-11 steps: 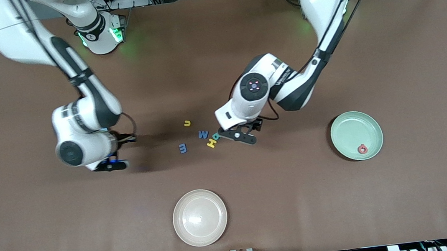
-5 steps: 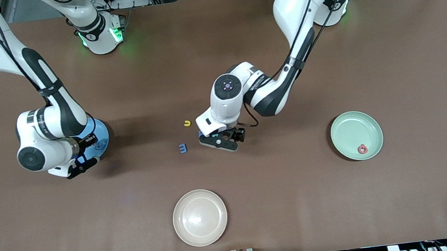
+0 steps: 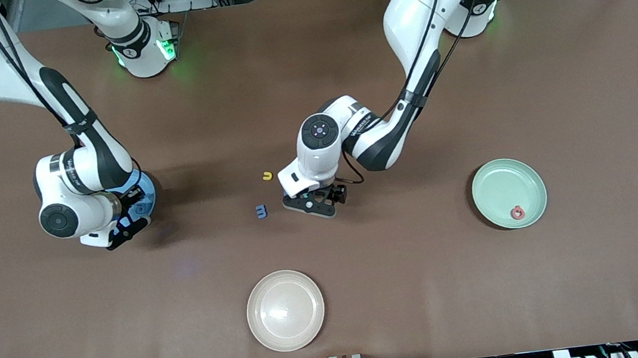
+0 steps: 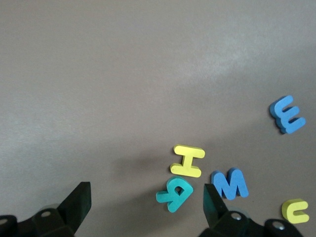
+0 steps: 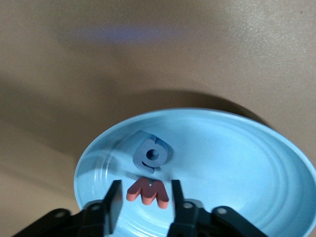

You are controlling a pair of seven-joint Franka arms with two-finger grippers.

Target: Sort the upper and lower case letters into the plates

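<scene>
The left gripper [image 4: 143,210], jaws wide, hovers over the teal foam letter R [image 4: 174,193], seemingly to pick it. The right gripper [image 5: 143,200], part open over the round sky-blue plate [image 5: 256,163], straddles a red foam letter [image 5: 147,191], probably just dropped.

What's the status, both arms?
Left gripper open over letter cluster. Right gripper open over blue plate, blue letter lying on it. Nothing blocking.

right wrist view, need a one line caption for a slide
Right gripper open over the blue plate, a red letter between its fingers, a blue letter beside it.
</scene>
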